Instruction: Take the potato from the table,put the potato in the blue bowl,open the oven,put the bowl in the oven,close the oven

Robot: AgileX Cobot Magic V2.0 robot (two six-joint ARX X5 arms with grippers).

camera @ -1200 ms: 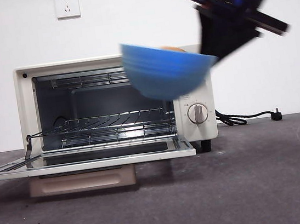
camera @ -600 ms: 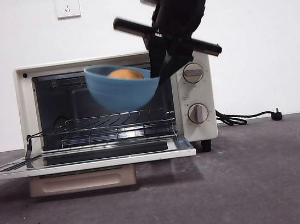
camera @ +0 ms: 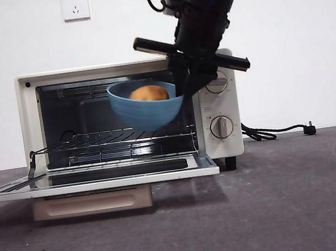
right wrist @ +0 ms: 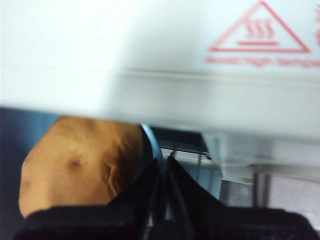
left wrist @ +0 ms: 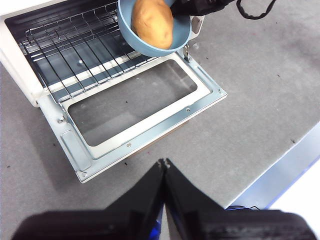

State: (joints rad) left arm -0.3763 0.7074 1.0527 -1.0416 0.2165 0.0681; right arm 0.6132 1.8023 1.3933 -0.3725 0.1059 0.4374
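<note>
Below the dark right gripper (camera: 183, 87) in the front view hangs the round, medium-blue ridged bowl (camera: 145, 105), its rim pinched between the two black jaws on the side nearest the knobs. The bowl is tilted, clear of the wire rack (camera: 117, 136), in the mouth of the cream-white boxy toaster oven (camera: 221, 128), whose glass door (camera: 100, 176) lies folded down flat. Inside the bowl sits the roundish tan-orange potato (camera: 148, 93). The oven stands on the dark grey mottled table (camera: 277, 204); a black cord (camera: 274, 131) trails from it along the white wall.

From the left wrist view, the left gripper (left wrist: 163, 162) shows its jaws pressed together with nothing between them, well apart from the oven (left wrist: 20, 65) and above bare table (left wrist: 260, 90). Far ahead of those jaws the blue bowl (left wrist: 150, 47) with the potato (left wrist: 152, 22) hangs over the rack (left wrist: 75, 50), just past the open door (left wrist: 135, 107).

Seen from the right wrist, the right gripper (right wrist: 162, 162) has its jaws nearly together on the thin blue rim (right wrist: 152, 145). The potato (right wrist: 82, 162) lies just beside the jaws, within the bowl, and the oven's white top (right wrist: 165, 55) with a red heat warning triangle (right wrist: 260, 32) fills the space beyond them.
</note>
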